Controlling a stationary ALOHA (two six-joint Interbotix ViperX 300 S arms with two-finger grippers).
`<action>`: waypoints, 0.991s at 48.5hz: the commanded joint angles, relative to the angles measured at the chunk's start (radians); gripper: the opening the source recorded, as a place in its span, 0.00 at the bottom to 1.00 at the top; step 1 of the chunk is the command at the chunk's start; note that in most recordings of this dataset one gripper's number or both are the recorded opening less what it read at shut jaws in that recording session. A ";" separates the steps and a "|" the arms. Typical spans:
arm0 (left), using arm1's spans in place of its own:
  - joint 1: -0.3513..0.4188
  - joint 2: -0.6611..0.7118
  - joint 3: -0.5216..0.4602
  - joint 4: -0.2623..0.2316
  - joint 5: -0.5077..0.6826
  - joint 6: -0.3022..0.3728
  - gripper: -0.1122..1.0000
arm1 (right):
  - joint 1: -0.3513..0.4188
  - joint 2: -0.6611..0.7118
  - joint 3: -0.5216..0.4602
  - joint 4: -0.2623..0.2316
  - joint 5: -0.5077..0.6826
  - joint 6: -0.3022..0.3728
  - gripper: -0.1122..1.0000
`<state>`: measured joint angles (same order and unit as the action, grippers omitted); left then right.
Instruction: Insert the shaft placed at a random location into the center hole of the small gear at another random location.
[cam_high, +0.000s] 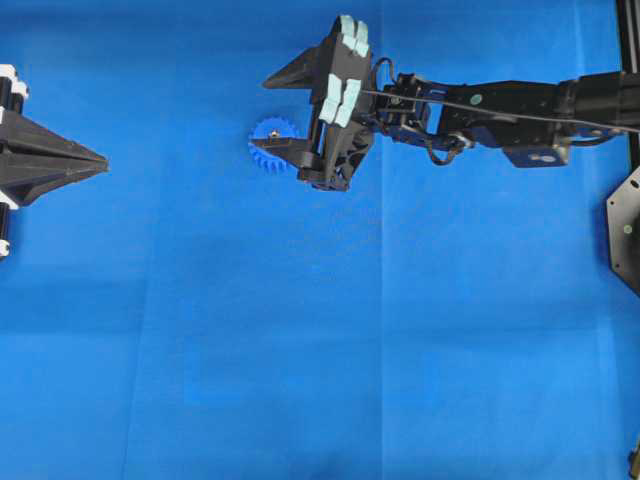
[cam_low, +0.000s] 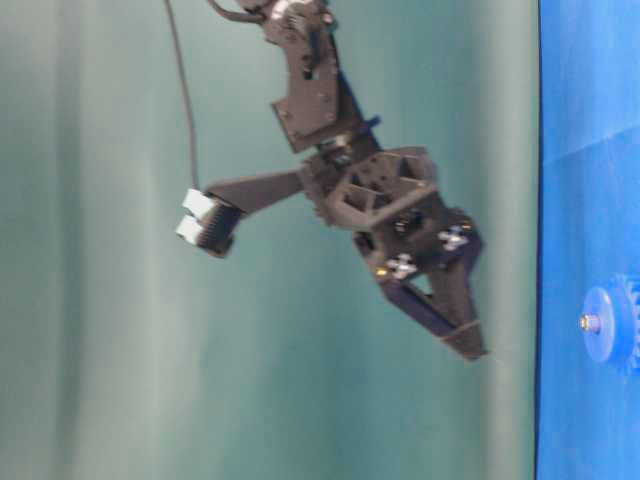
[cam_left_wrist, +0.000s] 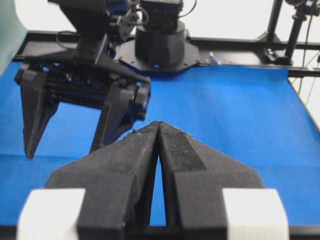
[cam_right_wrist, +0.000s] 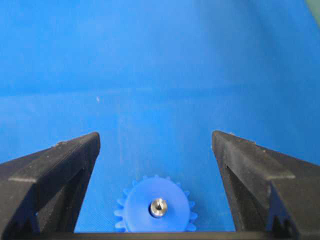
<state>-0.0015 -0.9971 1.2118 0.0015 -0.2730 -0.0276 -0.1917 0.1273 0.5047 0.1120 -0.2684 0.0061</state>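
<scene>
Shaft (cam_right_wrist: 159, 207) sitting in small gear (cam_right_wrist: 155, 206) already, right gripper (cam_right_wrist: 156, 150) hanging wide open and empty just above, risking clipping the gear teeth and tipping everything.

Bench is covered edge to edge in a bright blue cloth (cam_high: 300, 350), a bit creased. Only thing sitting on it is the small gear (cam_right_wrist: 156, 207), lying flat, almost the same blue.
</scene>
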 joint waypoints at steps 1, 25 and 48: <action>0.000 -0.005 -0.014 0.000 -0.005 -0.002 0.10 | 0.009 -0.055 -0.006 0.003 0.006 0.002 0.80; 0.000 -0.015 -0.011 -0.002 0.008 -0.011 0.10 | 0.031 -0.252 0.232 0.032 -0.025 0.002 0.80; 0.000 -0.015 -0.005 -0.002 0.008 -0.011 0.10 | 0.037 -0.483 0.446 0.067 -0.034 0.002 0.80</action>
<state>-0.0015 -1.0170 1.2180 0.0015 -0.2608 -0.0383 -0.1580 -0.3175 0.9495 0.1718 -0.2930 0.0061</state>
